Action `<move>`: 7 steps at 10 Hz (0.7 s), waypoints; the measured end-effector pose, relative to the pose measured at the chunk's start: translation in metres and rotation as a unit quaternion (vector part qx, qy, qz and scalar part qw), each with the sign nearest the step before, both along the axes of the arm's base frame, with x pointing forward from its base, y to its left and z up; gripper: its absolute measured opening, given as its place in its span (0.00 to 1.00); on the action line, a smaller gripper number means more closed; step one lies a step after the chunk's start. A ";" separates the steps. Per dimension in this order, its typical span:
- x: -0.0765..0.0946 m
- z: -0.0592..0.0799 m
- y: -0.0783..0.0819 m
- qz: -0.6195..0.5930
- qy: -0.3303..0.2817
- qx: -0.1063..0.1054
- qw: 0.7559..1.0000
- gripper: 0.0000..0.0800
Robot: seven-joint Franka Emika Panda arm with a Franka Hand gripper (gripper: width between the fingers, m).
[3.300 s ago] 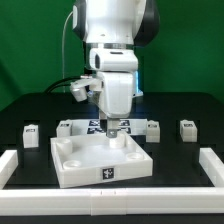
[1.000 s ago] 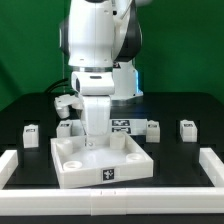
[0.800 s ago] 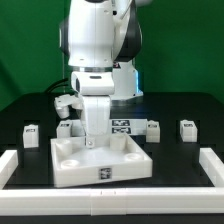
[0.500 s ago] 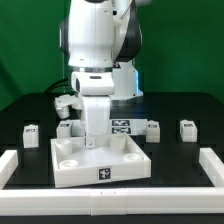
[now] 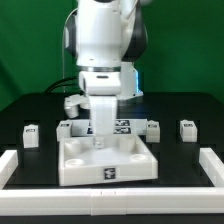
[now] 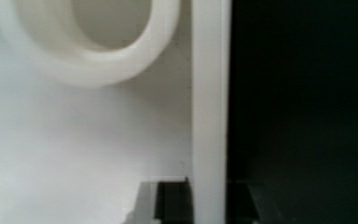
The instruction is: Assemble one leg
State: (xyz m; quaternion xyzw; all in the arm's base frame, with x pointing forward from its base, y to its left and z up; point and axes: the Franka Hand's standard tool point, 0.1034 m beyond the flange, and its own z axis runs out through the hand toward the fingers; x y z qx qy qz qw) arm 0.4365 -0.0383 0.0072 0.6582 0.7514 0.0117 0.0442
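Observation:
The large white tabletop (image 5: 108,162) lies tray-side up in the middle of the table. My gripper (image 5: 103,140) reaches straight down onto its far rim and is shut on that rim. In the wrist view the thin white wall (image 6: 208,100) runs between my two dark fingers (image 6: 171,205), with a round socket (image 6: 101,35) beside it. Small white legs with marker tags stand in a row behind: one at the far left (image 5: 31,134), one next to it (image 5: 65,128), and two on the exterior view's right (image 5: 152,129) (image 5: 187,130). No leg is held.
The marker board (image 5: 122,126) lies behind the tabletop, partly hidden by my arm. A low white border rail runs along the front (image 5: 110,206) and up both sides (image 5: 14,166) (image 5: 211,164) of the black table.
My arm has moved toward the exterior view's right, and the tabletop has slid the same way with it. The legs have not moved.

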 end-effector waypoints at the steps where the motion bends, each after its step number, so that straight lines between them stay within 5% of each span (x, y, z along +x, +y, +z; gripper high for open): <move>1: 0.002 0.000 0.018 -0.008 -0.003 0.003 1.000 0.07; 3: 0.007 0.000 0.048 -0.037 -0.011 0.011 0.999 0.07; 7: 0.032 0.000 0.084 -0.031 -0.018 0.010 0.999 0.07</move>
